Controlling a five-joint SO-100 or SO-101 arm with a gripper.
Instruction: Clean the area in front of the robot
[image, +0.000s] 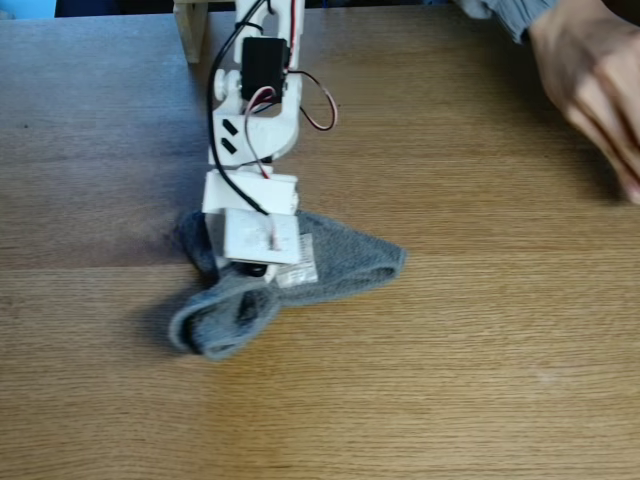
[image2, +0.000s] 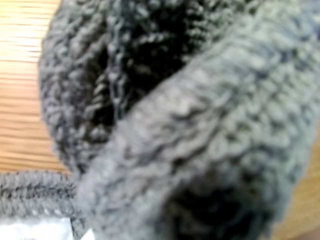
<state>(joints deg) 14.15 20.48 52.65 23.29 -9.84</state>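
Note:
The robot (image: 258, 110), a small white arm with a black servo block and thin wires, reaches down from the back of the table. Its gripper (image: 258, 262) presses into a crumpled grey towel cloth (image: 340, 262), and the flat white plate hides the fingertips. The cloth bunches up around the gripper and spreads to the right and the front left. In the wrist view the cloth (image2: 210, 130) sits very close and folded, with a white tag (image2: 35, 231) at the bottom left. The area, light oak tabletop (image: 420, 380), lies bare in front of the cloth.
A person's hand (image: 595, 80) with a grey sleeve hovers over the table's far right corner. A pale wooden post (image: 192, 28) stands at the back, left of the arm. Oak grain (image2: 20, 100) shows left of the cloth in the wrist view.

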